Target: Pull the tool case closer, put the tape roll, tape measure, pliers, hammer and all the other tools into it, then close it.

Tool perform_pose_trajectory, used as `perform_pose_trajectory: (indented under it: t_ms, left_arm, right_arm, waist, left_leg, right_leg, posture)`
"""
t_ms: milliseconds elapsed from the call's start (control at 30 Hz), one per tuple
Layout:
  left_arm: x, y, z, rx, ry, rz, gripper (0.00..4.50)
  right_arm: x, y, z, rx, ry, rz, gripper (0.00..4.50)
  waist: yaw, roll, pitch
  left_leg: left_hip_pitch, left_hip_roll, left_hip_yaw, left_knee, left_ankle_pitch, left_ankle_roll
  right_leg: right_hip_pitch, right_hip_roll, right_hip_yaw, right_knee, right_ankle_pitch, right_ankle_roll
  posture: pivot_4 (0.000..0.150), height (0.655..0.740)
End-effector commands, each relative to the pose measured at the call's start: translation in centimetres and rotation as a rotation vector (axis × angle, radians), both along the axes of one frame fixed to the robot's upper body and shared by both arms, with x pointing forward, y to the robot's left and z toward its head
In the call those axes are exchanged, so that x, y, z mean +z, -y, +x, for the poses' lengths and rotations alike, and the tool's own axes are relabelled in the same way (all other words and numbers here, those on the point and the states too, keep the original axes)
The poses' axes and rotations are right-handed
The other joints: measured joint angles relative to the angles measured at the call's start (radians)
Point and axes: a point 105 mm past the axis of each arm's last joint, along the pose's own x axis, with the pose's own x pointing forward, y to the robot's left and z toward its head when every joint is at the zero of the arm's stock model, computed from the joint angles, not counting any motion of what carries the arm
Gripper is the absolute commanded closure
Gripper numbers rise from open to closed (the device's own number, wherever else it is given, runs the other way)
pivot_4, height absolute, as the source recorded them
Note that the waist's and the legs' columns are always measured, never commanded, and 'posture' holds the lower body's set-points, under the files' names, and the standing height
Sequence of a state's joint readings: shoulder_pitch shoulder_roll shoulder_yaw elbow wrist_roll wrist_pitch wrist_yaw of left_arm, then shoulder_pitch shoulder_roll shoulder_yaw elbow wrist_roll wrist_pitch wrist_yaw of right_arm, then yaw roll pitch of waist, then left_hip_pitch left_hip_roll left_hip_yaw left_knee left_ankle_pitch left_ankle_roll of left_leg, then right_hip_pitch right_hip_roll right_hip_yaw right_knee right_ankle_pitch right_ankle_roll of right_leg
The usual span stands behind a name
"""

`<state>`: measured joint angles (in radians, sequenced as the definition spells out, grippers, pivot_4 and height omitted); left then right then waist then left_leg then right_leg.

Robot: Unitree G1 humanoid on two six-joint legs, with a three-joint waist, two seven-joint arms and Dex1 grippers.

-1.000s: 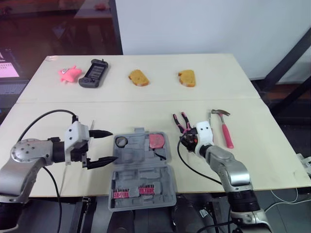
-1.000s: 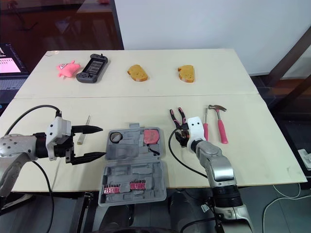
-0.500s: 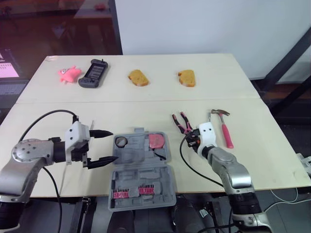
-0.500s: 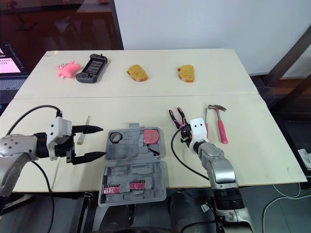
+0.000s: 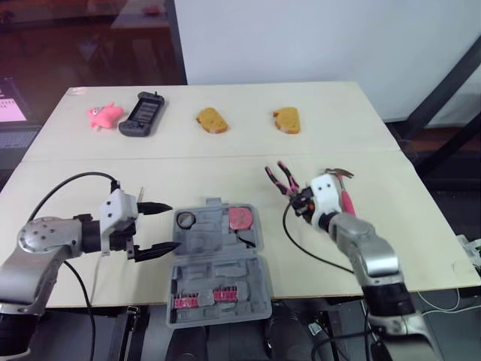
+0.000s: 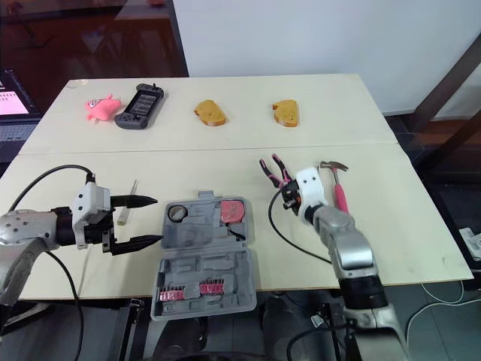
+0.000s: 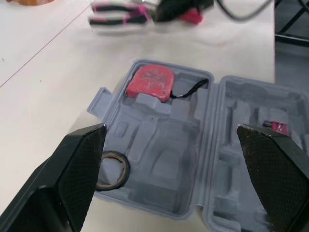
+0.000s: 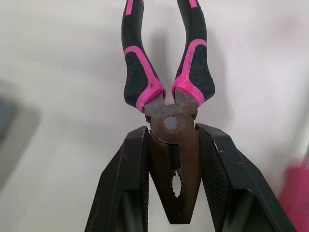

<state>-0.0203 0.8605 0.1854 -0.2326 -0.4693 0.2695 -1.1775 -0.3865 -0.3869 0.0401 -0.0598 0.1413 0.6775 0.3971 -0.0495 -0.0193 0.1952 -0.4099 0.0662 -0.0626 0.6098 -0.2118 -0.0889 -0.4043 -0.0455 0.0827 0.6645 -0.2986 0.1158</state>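
A: The right end effector point(image 8: 172, 133) pinches the pliers point(image 8: 137, 77) by the head, one finger on each side, with the handles pointing away from it. Which step is this?
B: Packing, I'd say. The case point(image 5: 207, 242) lies open to that end effector's left, with the tape roll point(image 5: 187, 219) and tape measure point(image 5: 241, 218) already in their wells. The hammer point(image 5: 342, 174) lies just to its right, not yet packed.
A: And the left end effector point(image 5: 171, 226)?
B: Spread wide and empty, just beside the case's left edge.
A: Next?
B: Probably carry the pliers leftward over the case, turn them to match a free recess, lower, then release. A crooked drop could keep the lid from shutting.
A: The surroundings?
B: A pale counter point(image 5: 225, 159), two boards joined by a seam. Well beyond both end effectors sit a pink toy point(image 5: 107, 114), a black handheld point(image 5: 144, 114) and two bread-like pieces point(image 5: 213, 120). Behind that are a white wall and dark glass.
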Motion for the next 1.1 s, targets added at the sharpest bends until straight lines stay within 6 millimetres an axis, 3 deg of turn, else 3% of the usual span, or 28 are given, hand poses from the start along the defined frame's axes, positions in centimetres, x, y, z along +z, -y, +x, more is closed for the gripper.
perform_pose_trajectory:
  t_ms: [33,100,233,333,533,633,1100]
  left_arm:
    - [0.7,-1.7,-0.1,0.052,0.037,0.01,0.0]
    - [0.8,-2.7,-0.1,0.085,0.034,0.006,0.0]
    - [0.6,-4.8,-0.6,0.138,0.012,0.026,0.0]
    - [1.3,-6.7,-1.1,0.189,0.003,0.016,0.0]
    - [1.4,-8.3,-2.6,0.223,-0.014,0.04,0.0]
    - [1.1,-8.3,-3.7,0.23,-0.028,0.035,0.0]
    - [-0.1,-6.6,-5.5,0.231,-0.071,0.014,0.0]
  right_arm:
    - [4.8,-3.1,-0.3,0.259,0.154,-0.169,3.55]
    - [5.8,-4.9,-1.5,0.441,0.182,-0.264,3.55]
    - [7.1,-7.3,-3.5,0.692,0.046,-0.279,3.55]
    - [6.7,-9.4,-5.4,0.915,-0.107,-0.324,3.55]
    - [5.7,-11.7,-7.7,1.12,-0.213,-0.486,3.55]
    - [5.1,-13.1,-7.2,1.091,-0.242,-0.534,3.55]
    - [3.4,-14.8,-5.9,0.975,-0.298,-0.583,3.55]
  waist:
    - [-0.001,0.001,0.0]
    - [0.001,0.001,0.0]
    - [0.001,0.0,0.001]
    - [-0.001,0.0,0.001]
    - [0.005,0.0,0.001]
    - [0.0,0.0,0.001]
    - [0.002,0.0,0.001]
  left_leg:
    - [0.0,0.0,0.0,0.0,0.0,0.0]
    - [0.0,0.0,0.0,-0.001,0.0,0.0]
    - [0.0,0.0,0.0,-0.001,0.0,0.0]
    - [0.0,0.0,0.0,0.0,0.0,0.0]
    - [-0.001,0.0,0.0,0.001,0.0,0.0]
    - [-0.002,0.001,0.001,0.001,0.0,0.0]
    - [-0.003,0.001,0.001,0.001,0.0,0.0]
  right_leg:
    - [0.0,0.0,0.0,0.0,0.0,0.0]
    - [-0.001,0.0,0.0,0.0,0.0,0.0]
    - [-0.001,0.0,0.0,0.0,0.0,0.0]
    - [-0.001,0.0,0.0,0.0,-0.001,-0.002]
    - [-0.001,-0.001,-0.001,0.0,-0.002,-0.003]
    - [-0.003,-0.001,-0.001,0.0,-0.002,-0.003]
    - [-0.005,-0.001,-0.001,0.001,-0.002,-0.004]
  posture:
    - [0.15,0.74]
    - [0.15,0.74]
    - [0.15,0.74]
    - [0.15,0.74]
    - [0.15,0.74]
    - [0.15,0.74]
    - [0.15,0.74]
